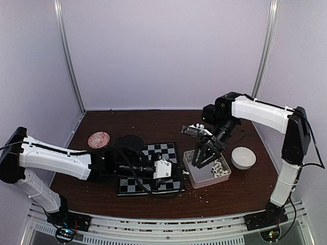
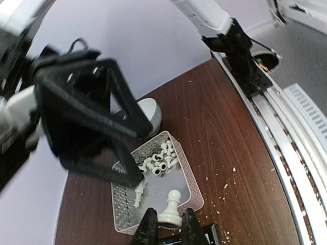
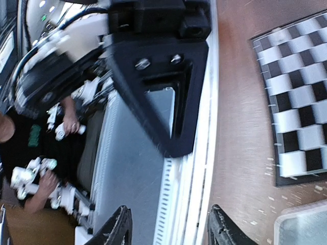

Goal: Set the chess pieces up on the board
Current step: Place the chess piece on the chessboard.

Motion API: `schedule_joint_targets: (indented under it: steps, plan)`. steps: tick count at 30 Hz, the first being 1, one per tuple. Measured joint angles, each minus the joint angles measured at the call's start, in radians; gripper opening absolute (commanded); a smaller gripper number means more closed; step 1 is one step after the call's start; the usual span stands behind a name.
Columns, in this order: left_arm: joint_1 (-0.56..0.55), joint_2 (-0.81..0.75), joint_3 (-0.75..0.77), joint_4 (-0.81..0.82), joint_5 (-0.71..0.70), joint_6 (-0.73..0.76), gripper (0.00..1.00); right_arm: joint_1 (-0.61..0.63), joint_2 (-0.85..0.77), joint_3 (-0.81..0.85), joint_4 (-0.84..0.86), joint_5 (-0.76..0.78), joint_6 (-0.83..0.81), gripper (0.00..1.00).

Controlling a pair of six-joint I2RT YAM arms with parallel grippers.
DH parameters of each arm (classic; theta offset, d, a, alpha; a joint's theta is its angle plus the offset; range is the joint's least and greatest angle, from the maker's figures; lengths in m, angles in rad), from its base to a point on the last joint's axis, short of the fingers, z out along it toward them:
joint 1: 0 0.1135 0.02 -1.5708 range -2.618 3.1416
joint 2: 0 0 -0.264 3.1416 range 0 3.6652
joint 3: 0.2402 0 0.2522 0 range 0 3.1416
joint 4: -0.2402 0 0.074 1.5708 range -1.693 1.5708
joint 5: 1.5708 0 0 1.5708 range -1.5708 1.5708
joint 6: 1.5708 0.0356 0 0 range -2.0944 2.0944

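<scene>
The board (image 1: 164, 151) lies in the middle of the table, partly under my left arm. A white pawn (image 2: 173, 201) stands between the fingers of my left gripper (image 2: 168, 220), which is shut on its base above the table, near the clear tray (image 2: 122, 206). Several chess pieces (image 2: 158, 161) lie in the tray's right side (image 1: 220, 167). My right gripper (image 1: 204, 158) hangs over the tray, open, with nothing between its fingers (image 3: 171, 227). The right wrist view shows the board (image 3: 301, 97) at upper right.
A white bowl (image 1: 243, 157) sits right of the tray (image 1: 203, 177). A pink round object (image 1: 98, 139) lies left of the board. Pale crumbs dot the wood. The front rail (image 1: 168, 224) runs along the near edge.
</scene>
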Motion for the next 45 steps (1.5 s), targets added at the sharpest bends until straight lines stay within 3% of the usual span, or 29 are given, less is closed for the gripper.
schedule_joint_targets:
  steps: [4,7,11,14,18,25,45]
  plan:
    - [0.131,-0.046,-0.161,0.197,0.045,-0.237,0.06,-0.124,-0.107,0.004,0.120,0.027,0.112,0.45]
    - [0.241,-0.050,-0.270,0.385,0.075,-0.448,0.06,-0.179,-0.262,-0.065,0.370,0.139,0.270,0.46]
    - [0.325,0.051,-0.344,0.713,0.108,-0.751,0.06,-0.154,-0.474,-0.183,0.671,0.305,0.452,0.47]
    - [0.358,0.201,-0.333,0.961,0.130,-0.970,0.06,-0.135,-0.478,-0.160,0.874,0.336,0.581,0.47]
    - [0.369,0.268,-0.298,1.074,0.135,-1.115,0.07,-0.089,-0.368,-0.115,1.013,0.365,0.693,0.47]
    - [0.369,0.269,-0.200,1.192,0.173,-1.219,0.07,-0.009,-0.223,-0.084,1.038,0.379,0.755,0.46]
    - [0.369,0.285,-0.192,1.209,0.202,-1.264,0.07,0.019,-0.180,-0.040,1.075,0.206,0.854,0.39]
